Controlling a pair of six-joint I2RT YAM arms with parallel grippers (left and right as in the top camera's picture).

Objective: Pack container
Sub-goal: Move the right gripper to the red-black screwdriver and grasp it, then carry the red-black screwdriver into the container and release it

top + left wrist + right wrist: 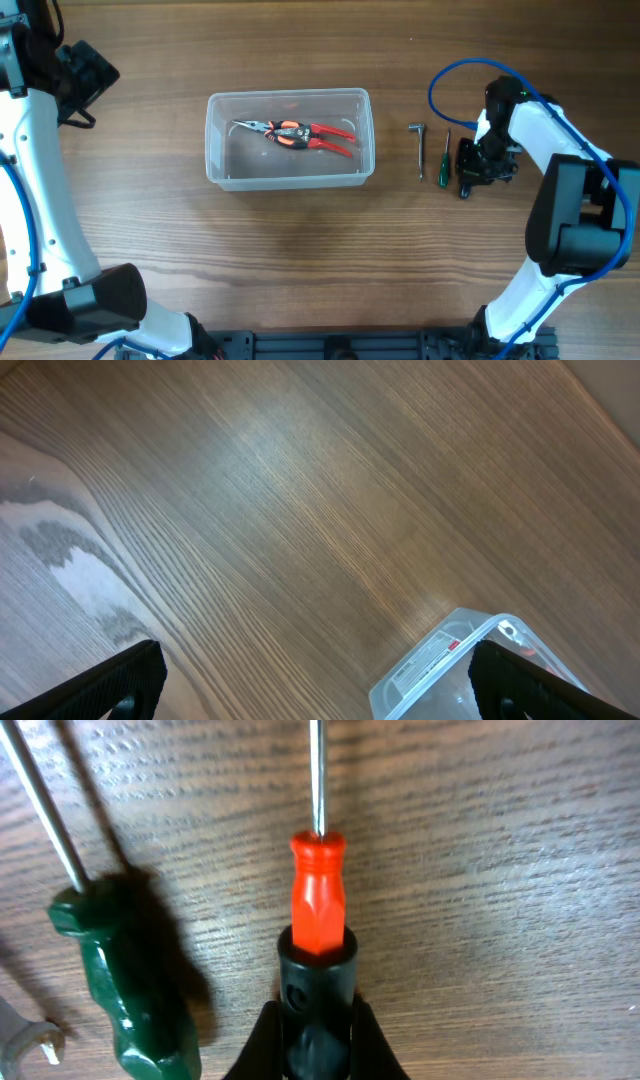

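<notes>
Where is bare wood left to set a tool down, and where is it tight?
Free: the wooden table left of the clear plastic rectangular container and in front of it. Crowded: right of it, where an L-shaped metal key, green-handled screwdriver and the right gripper on a red-handled screwdriver sit close.

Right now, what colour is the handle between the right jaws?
Orange-red screwdriver handle; right wrist view shows it best.

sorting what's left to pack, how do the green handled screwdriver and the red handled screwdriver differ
The green-handled screwdriver lies free on the wooden table; the red-handled screwdriver is clamped in the right gripper. The green handle looks thicker and darker, the red one slimmer and brighter. Both have thin metal shafts.
</notes>
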